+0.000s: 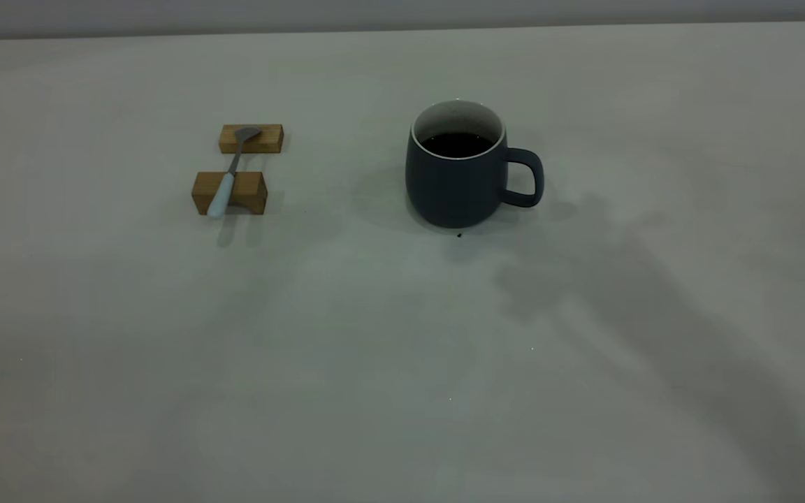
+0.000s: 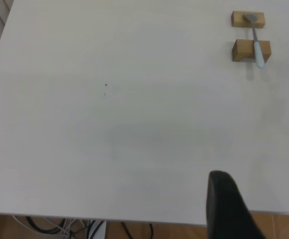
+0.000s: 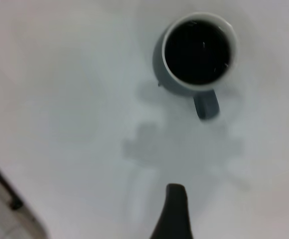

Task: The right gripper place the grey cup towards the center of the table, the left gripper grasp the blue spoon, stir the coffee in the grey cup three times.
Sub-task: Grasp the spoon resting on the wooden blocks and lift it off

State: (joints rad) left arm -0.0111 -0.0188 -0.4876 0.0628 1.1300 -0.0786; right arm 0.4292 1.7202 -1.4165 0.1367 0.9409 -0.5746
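The grey cup (image 1: 455, 185) stands upright near the middle of the table (image 1: 346, 363), its handle (image 1: 528, 176) turned to the right, with dark coffee (image 1: 456, 144) inside. The blue spoon (image 1: 228, 178) lies across two wooden blocks at the left. Neither gripper shows in the exterior view. In the left wrist view my left gripper (image 2: 260, 199) hangs open and empty over the near table edge, far from the spoon (image 2: 257, 47). In the right wrist view one finger (image 3: 175, 211) of my right gripper shows, with nothing beside it, short of the cup (image 3: 159, 74) and above the table.
The spoon's bowl rests on the far wooden block (image 1: 251, 139) and its handle on the near block (image 1: 229, 192). A tiny dark speck (image 1: 459, 235) lies just in front of the cup. An arm's shadow falls across the table's right side (image 1: 619, 293). Cables hang below the table edge (image 2: 70, 226).
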